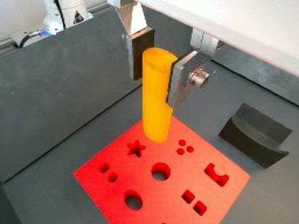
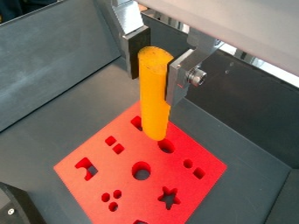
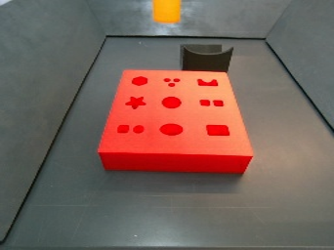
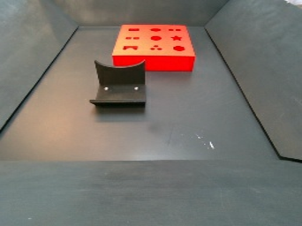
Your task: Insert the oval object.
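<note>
We see our claw (image 1: 158,74) grasping the peg (image 1: 156,96) upright, high above the red block (image 1: 163,175); holder (image 1: 256,133) stands beside, open desk (image 4: 177,132) around.

Tool (image 1: 159,66) holds oval object (image 1: 156,96) above red block (image 1: 163,179).

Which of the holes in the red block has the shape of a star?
On the red block, the star hole is the only one with points. The pincer holds the oval object above the block.

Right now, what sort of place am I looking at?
Likely a robot test bench: a grey walled bin, a red block with shaped holes, and the end effector above it holding an orange peg.
</note>
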Controlling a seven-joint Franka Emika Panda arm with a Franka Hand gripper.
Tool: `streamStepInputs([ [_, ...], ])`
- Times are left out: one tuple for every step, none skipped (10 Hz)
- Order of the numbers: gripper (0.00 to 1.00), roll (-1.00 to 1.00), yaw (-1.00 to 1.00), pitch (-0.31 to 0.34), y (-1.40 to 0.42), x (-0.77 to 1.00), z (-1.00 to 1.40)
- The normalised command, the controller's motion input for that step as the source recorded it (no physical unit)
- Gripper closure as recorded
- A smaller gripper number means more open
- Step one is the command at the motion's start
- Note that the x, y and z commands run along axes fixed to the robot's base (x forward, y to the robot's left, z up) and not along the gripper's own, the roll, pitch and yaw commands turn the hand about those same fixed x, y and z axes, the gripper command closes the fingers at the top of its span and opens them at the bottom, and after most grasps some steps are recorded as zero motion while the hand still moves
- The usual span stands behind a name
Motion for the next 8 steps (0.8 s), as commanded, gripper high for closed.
streamStepInputs([
  [1.0,0.24,-0.13,0.097,-0.43,0.24,-0.21],
  [1.0,0.0,-0.14,0.004,-0.41,0.73,-0.64],
  [1.0,0.0,0.08,0.0,-0.38,0.88,-0.77],
  [1.0,0.0,0.13,0.0,-0.29,0.86,-0.73],
  [1.0,-0.08,0.17,0.0,-0.17,0.84,-0.86],
  [1.0,-0.14,0.33,-0.099,-0.05,0.58,-0.91],
  [1.0,-0.07,0.51,-0.091,-0.13,0.39,-0.82],
  [1.0,0.11,0.48,-0.063,-0.21,0.31,-0.69],
])
